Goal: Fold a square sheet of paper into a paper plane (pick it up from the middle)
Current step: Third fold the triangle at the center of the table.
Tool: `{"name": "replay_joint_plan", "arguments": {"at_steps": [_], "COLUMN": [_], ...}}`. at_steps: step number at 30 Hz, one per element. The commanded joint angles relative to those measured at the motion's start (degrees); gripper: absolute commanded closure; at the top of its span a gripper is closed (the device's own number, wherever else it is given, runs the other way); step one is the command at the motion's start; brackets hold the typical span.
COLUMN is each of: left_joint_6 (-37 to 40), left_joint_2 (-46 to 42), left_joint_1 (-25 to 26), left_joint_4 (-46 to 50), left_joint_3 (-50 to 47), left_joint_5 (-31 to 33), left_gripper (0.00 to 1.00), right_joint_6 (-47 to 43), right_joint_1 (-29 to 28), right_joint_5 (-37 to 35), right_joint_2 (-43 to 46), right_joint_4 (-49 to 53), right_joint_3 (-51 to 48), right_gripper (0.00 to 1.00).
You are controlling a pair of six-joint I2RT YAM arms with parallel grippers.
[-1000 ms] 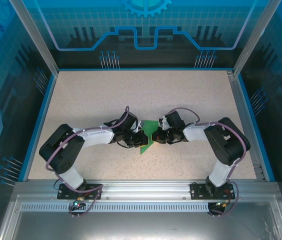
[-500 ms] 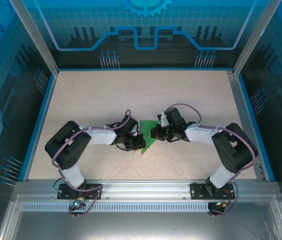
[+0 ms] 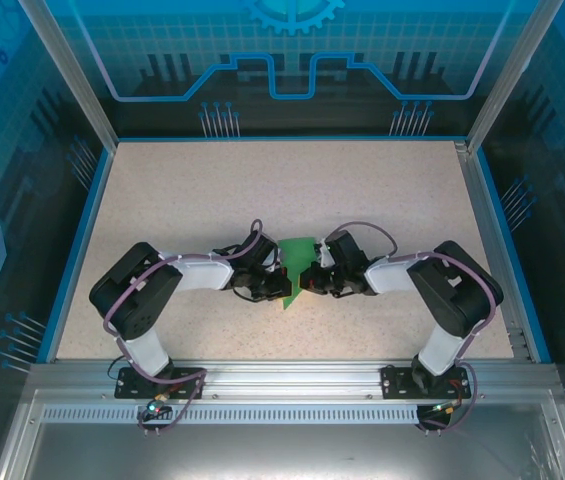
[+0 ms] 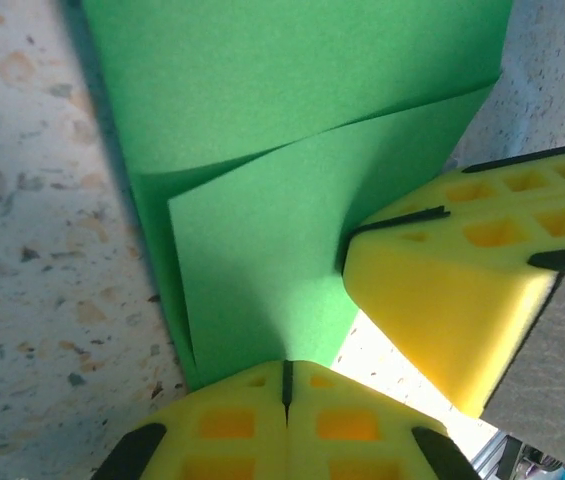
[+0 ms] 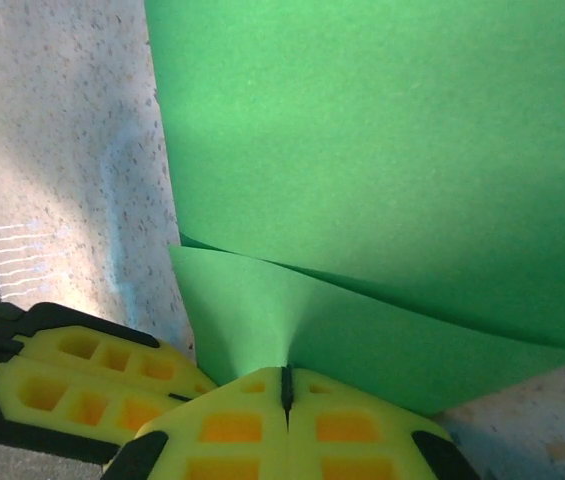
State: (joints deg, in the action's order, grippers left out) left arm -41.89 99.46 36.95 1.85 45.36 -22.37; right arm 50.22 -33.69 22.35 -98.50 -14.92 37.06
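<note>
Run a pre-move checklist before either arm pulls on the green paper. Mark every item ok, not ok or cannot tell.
1. Left gripper shut on the green paper: ok, its pads are closed with a flap between them.
2. Right gripper shut on the same paper: ok, its pads are closed on a flap.
3. Gap between the two grippers: cannot tell; they sit very close together in the top view.
4. Paper untorn: ok, as far as it shows.
5. Paper lying flat on the table: cannot tell; the pinched flaps bow toward the pads.
</note>
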Motion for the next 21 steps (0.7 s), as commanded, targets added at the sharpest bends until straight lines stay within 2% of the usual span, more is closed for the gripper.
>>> {"name": "replay_joint_plan", "arguments": {"at_steps": [1, 7, 11, 14, 17, 21], "left_joint_6": [1.4, 1.3, 1.4, 2.4, 3.5, 4.0], "left_joint_2": [1.6, 2.1, 1.9, 0.8, -1.7, -5.4], "left_joint_1": [0.4, 0.3, 0.4, 0.3, 0.3, 0.3], "left_joint_4": [5.1, 4.3, 3.4, 3.5, 3.8, 4.1], "left_joint_3": [-2.2, -3.6, -4.4, -4.2, -3.8, -1.7], "left_joint_5": [5.1, 5.9, 5.8, 4.9, 4.9, 4.2], "left_gripper": [0.97, 0.98, 0.98, 0.96, 0.93, 0.86], "right_joint_6": [-0.3, -4.2, -4.7, -5.6, -7.7, -8.3], "right_joint_1": [3.4, 9.0, 13.6, 14.6, 14.1, 13.2], "right_joint_5": [-3.2, -4.2, -1.3, 2.1, 2.2, 3.2], "right_joint_2": [-0.6, 1.6, 1.1, 2.8, 6.1, 8.4], "right_joint_4": [-1.7, 2.2, 0.1, 1.2, 8.8, 13.0], "right_joint_3": [-2.0, -1.5, -1.9, -0.4, 2.1, 2.7], "right_gripper": [0.97, 0.96, 0.94, 0.92, 0.85, 0.73]}}
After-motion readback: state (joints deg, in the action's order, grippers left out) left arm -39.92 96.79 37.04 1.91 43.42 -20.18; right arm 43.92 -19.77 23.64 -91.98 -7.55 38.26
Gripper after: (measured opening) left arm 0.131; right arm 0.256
